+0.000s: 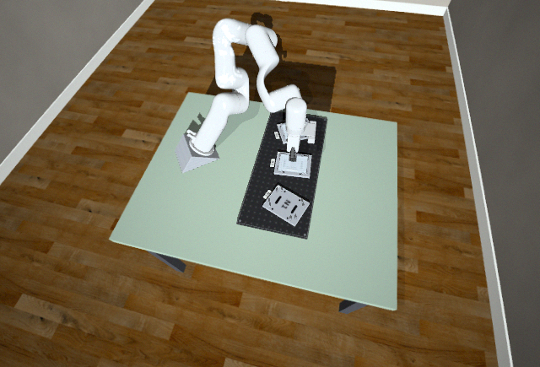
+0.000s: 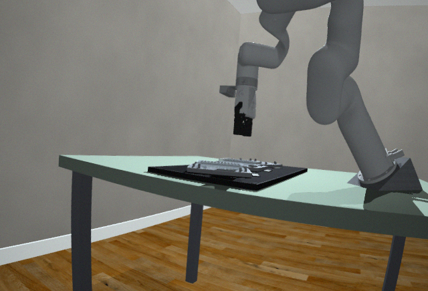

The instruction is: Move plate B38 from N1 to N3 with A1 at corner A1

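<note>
Nest N1 (image 1: 285, 204) lies empty at the near end of the black deck (image 1: 283, 175), turned at an angle, with its name showing. The middle nest holds a pale plate (image 1: 293, 164) that sits flat; I cannot read its label. The far nest (image 1: 305, 132) carries a white shape and is partly hidden by the wrist. My gripper (image 1: 293, 153) hangs open and empty well above the middle plate. In the side view the gripper (image 2: 241, 129) is clear of the plates (image 2: 221, 166) on the deck.
Small white signs (image 1: 272, 162) stand on the deck left of each nest, too small to read. The arm's base (image 1: 196, 153) is on the table's left side. The table's far edge lies close to the deck.
</note>
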Robot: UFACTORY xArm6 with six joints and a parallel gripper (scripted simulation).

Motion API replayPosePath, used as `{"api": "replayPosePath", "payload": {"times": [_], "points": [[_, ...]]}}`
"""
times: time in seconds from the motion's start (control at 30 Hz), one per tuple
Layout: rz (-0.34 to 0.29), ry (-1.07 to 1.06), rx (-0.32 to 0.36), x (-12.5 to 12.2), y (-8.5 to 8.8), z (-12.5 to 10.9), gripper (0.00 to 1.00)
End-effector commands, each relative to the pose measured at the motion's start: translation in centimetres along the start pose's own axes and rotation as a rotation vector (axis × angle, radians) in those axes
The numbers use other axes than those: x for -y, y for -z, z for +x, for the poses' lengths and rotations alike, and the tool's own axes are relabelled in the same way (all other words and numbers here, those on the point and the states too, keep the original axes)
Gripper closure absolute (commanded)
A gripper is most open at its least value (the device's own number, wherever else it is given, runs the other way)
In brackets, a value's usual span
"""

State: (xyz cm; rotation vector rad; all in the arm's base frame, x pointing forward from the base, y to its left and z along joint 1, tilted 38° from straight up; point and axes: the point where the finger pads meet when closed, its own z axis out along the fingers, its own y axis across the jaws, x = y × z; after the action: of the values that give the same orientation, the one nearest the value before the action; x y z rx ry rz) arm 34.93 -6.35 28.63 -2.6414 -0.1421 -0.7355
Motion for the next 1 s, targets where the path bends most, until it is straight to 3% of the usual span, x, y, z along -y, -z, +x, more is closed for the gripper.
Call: {"api": "replayPosePath", "payload": {"times": [0.0, 0.97], "points": [[-0.001, 0.002, -0.002, -0.01, 1.01, 0.1, 0.0], [-0.001, 0.002, -0.002, -0.01, 1.47, 0.1, 0.0]]}}
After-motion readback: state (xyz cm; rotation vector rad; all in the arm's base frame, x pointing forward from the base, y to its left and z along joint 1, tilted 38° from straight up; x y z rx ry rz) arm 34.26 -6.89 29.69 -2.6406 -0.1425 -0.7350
